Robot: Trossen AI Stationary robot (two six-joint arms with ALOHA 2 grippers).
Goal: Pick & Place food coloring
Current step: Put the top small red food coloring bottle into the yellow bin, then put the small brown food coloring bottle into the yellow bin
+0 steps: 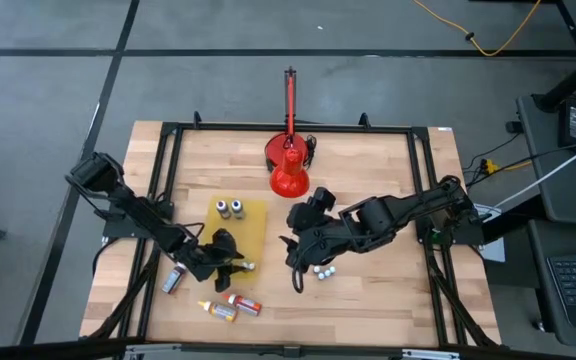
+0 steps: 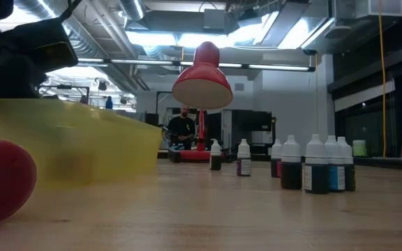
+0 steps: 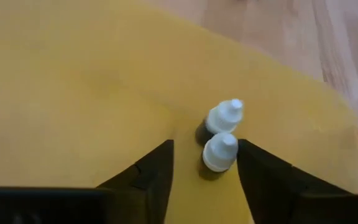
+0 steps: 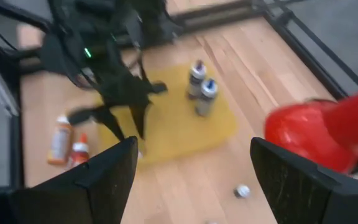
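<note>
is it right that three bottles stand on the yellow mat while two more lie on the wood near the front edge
Not quite: four bottles stand on the yellow mat, not three, as the high view shows. Three more lie on the wood near the front edge.

wooden table point(image 1: 368, 300) with a yellow mat point(image 1: 253, 215) left of the middle, four bottles point(image 1: 231, 208) standing on it; red lamp point(image 1: 289, 172) at the far edge; three more bottles point(image 1: 226, 305) lying by the near-left edge; few white caps point(image 1: 323, 270) around the middle
</note>
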